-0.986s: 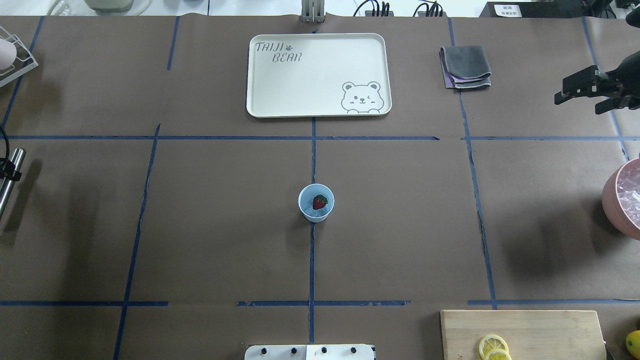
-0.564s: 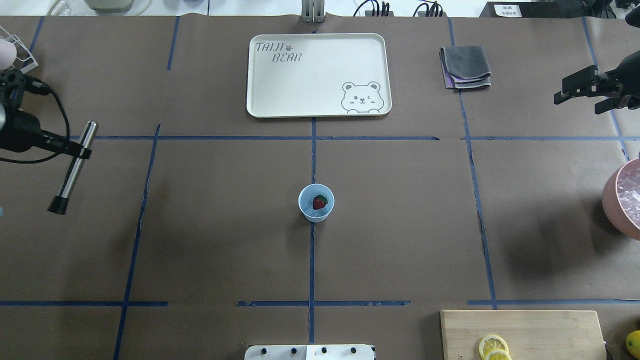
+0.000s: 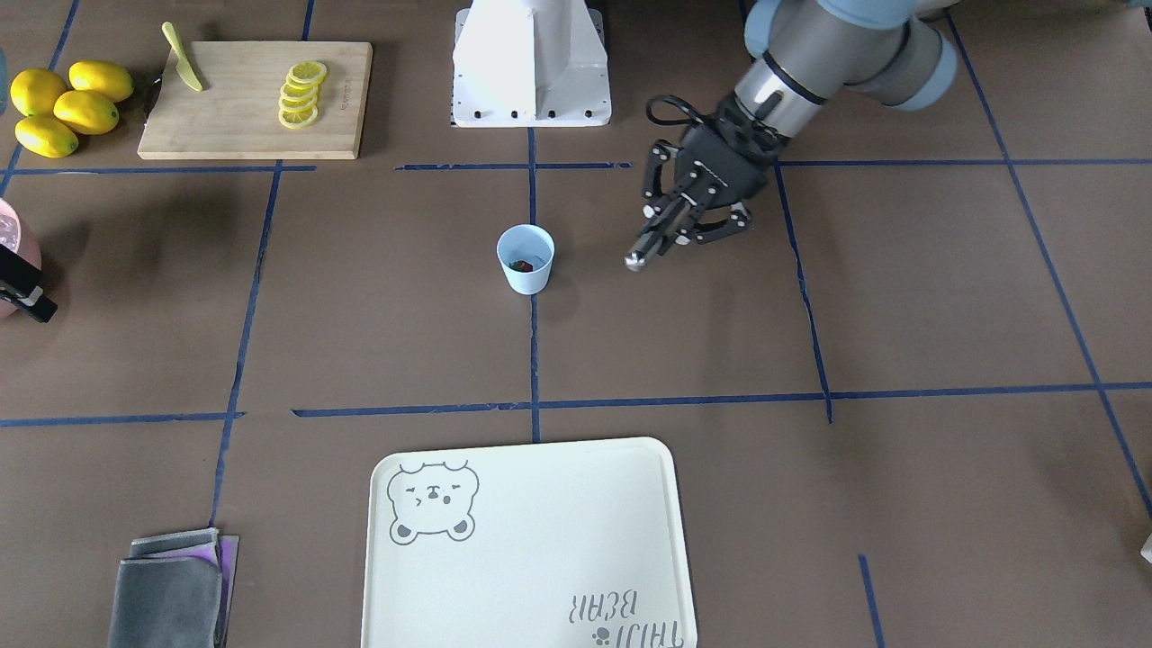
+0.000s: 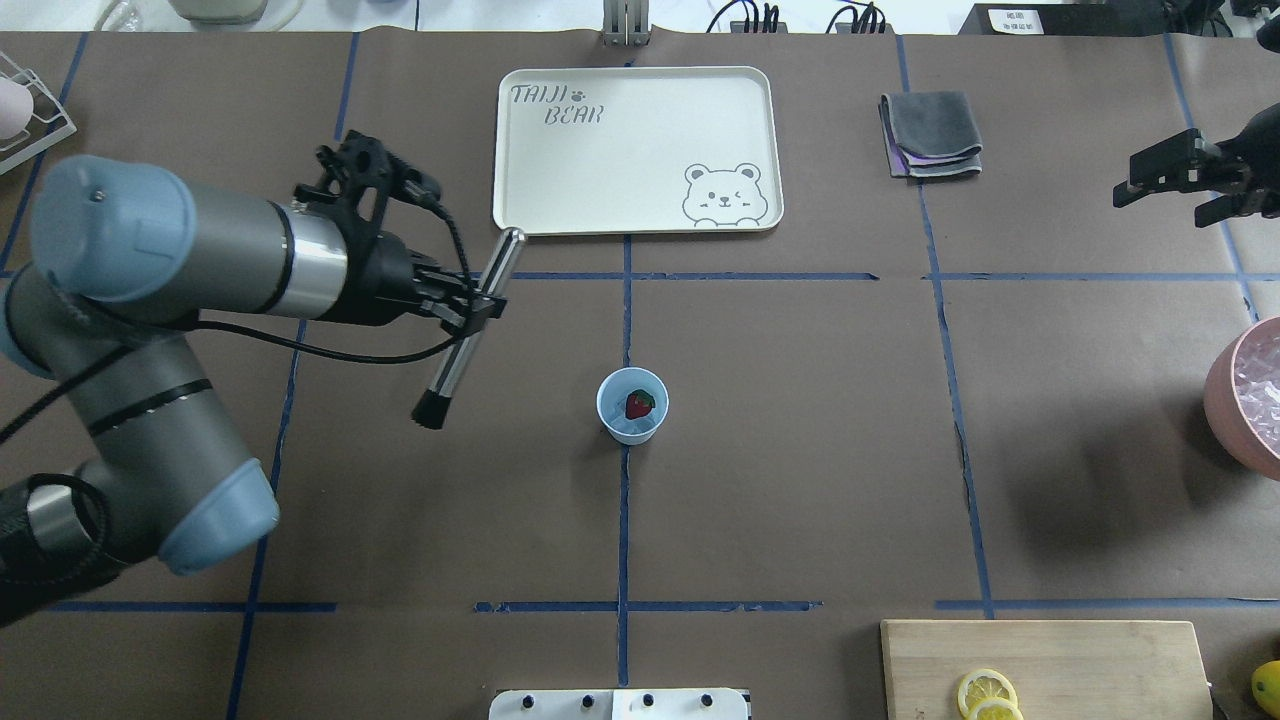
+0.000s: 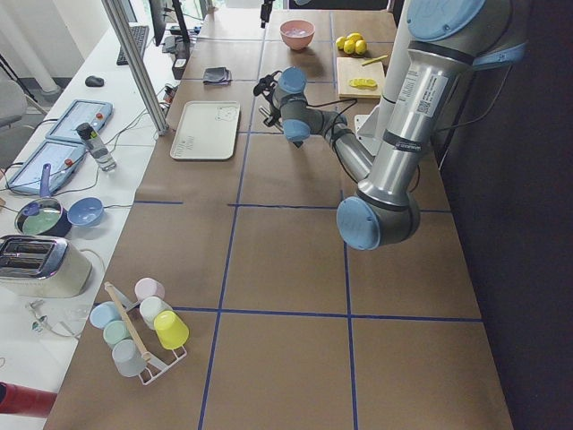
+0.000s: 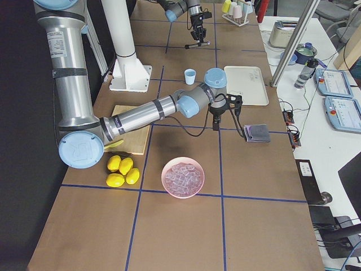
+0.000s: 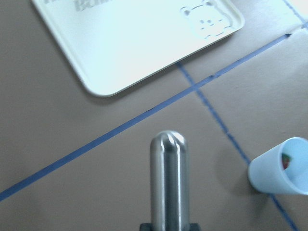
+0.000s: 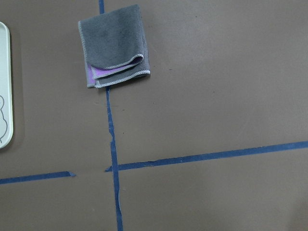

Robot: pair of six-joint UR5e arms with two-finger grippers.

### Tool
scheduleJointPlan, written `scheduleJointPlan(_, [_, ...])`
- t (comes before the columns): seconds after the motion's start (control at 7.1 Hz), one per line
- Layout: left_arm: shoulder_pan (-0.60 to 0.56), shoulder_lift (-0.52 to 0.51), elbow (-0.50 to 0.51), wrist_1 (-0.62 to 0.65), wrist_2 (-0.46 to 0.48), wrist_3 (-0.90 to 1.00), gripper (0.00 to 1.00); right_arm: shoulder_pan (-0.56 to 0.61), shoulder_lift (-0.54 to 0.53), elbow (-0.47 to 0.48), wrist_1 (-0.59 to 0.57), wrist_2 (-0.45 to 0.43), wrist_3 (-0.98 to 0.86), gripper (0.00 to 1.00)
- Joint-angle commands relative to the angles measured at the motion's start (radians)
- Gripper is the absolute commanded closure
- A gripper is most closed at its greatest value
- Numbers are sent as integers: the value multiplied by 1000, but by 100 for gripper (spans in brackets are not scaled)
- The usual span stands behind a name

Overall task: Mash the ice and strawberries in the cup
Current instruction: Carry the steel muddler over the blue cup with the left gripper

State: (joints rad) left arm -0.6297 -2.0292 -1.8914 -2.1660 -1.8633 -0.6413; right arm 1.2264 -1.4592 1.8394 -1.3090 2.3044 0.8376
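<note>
cup (image 4: 632, 405): small, light blue, upright near the middle of the counter (image 4: 800, 450), on a blue tape line.
strawberry (image 4: 639, 404): one red berry inside the cup; from the front only a dark sliver shows over the rim.
ice (image 4: 626, 428): pale chunks under the berry, hard to make out against the blue wall.
left claw (image 4: 483, 303): closed around a metal rod (image 4: 455, 360), gripping it about midway; well to the left of the cup, above the counter.
metal rod: tilted, black end low and nearer the cup, rounded silver end up by the tray corner. the wrist view shows only the upper end, a little blurred.
right claw (image 4: 1158, 205): at the far right edge, fingers spread with nothing between them; its arm is cut off.
tray (image 4: 640, 150): cream, with a bear print, beyond the cup.
cloth (image 4: 930, 135): grey, folded, right of the tray.
pink bowl (image 4: 1225, 400): holds pale chunks, half out of frame overhead.
board (image 4: 1040, 665): wooden, with lemon slices (image 4: 985, 695), partly cut off.
</note>
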Motion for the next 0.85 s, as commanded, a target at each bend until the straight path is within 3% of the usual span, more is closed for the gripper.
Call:
scheduleJointPlan(0.0, [179,-79,-8,-82,387,126,100,5,0,-2,1,0,0,0])
scheduleJointPlan(0.14, [253,-79,9,-180,562,181,99,5,0,-2,1,3,0,0])
scheduleJointPlan(0.42, [286,-79,76,-430,639,230,99,11,2,-2,1,7,0,0])
scheduleJointPlan(0.7, [291,-114,177,-565,671,230,99,21,2,-2,1,27,0,0])
